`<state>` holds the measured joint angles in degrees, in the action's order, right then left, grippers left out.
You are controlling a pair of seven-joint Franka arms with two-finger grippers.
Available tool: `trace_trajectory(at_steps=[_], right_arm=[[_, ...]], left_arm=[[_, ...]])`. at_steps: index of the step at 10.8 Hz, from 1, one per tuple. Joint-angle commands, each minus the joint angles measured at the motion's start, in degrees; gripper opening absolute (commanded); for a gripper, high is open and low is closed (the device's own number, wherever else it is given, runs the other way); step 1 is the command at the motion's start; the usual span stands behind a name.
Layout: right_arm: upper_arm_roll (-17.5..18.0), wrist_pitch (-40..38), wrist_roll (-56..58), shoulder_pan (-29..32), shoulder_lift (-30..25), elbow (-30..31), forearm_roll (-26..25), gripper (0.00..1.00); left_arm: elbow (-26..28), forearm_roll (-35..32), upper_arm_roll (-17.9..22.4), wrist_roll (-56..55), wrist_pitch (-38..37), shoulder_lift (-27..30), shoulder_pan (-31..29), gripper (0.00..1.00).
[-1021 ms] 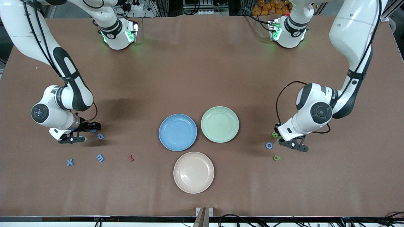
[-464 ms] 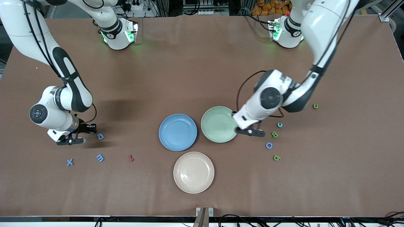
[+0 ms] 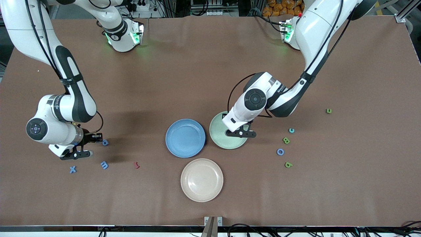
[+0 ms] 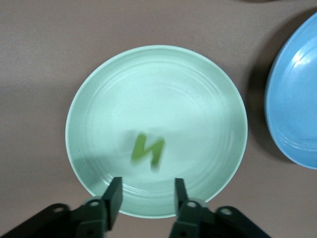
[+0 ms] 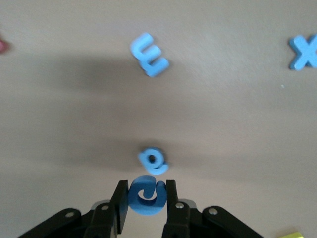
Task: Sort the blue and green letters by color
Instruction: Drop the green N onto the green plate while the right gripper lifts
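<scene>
My left gripper (image 3: 229,118) (image 4: 146,198) hangs open over the green plate (image 3: 218,133) (image 4: 94,99). A green letter N (image 4: 147,148) shows blurred in that plate just past the fingertips; my arm hides it in the front view. My right gripper (image 3: 96,137) (image 5: 146,191) is shut on a round blue letter (image 5: 146,198) just above the table. Beside it lies a small blue letter (image 3: 105,142) (image 5: 153,159). A blue E (image 3: 104,165) (image 5: 149,54) and a blue X (image 3: 72,169) (image 5: 303,52) lie nearer the front camera. Toward the left arm's end lie a blue O (image 3: 280,151) and green letters (image 3: 286,140), (image 3: 288,164), (image 3: 328,111).
The blue plate (image 3: 185,138) (image 4: 297,99) lies just beside the green one. A beige plate (image 3: 201,179) sits nearer the front camera. A dark red letter (image 3: 136,165) lies between the blue E and the plates. A small teal letter (image 3: 291,130) lies by the green letters.
My left arm swung from the letters at its end of the table to over the green plate, and the green N now shows in the plate. My right gripper shifted slightly, now holding the blue letter.
</scene>
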<state>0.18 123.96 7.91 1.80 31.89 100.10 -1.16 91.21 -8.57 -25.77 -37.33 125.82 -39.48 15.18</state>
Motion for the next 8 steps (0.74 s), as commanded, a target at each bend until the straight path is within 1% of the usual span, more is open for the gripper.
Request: trace_trajectory(at_steps=[1,2,3,4,5,6,7,8], right_arm=[[1.13,-2.93,-9.54,-4.60,0.46,-3.07,0.27,0.00],[3.48,-3.98,-13.15,-4.88,0.20,-3.24,4.10,0.00],[5.42,-4.86,-16.05,-5.40,0.19,-4.63,7.19,0.00],[5.88,-5.30,-19.91,-7.23,0.28,-5.78,8.18,0.00],[5.97,-5.31,-24.91,-9.25,0.37,-5.88,9.14,0.00],[5.97,-5.31,-30.27,-12.06,0.28,-5.96,10.02,0.00],[5.97,-5.14,-36.32,-15.05,0.46,-6.57,11.34,0.00],[5.97,-4.87,-42.04,-17.95,0.72,-7.45,11.61,0.00]], left_arm=[[-2.01,-0.65,2.03,-1.08,-0.58,0.36,1.26,1.00],[-1.74,-1.97,2.73,-0.73,-1.19,1.24,0.56,1.00],[-1.31,-4.42,3.44,1.89,-1.98,2.21,-1.19,1.00],[-1.13,-7.31,3.44,9.57,-4.07,2.48,-3.90,1.00],[-1.13,-7.78,3.36,18.43,-4.62,2.66,-6.98,1.00],[-0.87,-7.78,3.36,24.00,-4.71,2.66,-9.53,1.00],[0.27,-7.95,3.36,27.37,-4.71,2.66,-12.17,1.00],[1.50,-8.13,3.36,31.14,-4.71,2.66,-13.85,1.00]])
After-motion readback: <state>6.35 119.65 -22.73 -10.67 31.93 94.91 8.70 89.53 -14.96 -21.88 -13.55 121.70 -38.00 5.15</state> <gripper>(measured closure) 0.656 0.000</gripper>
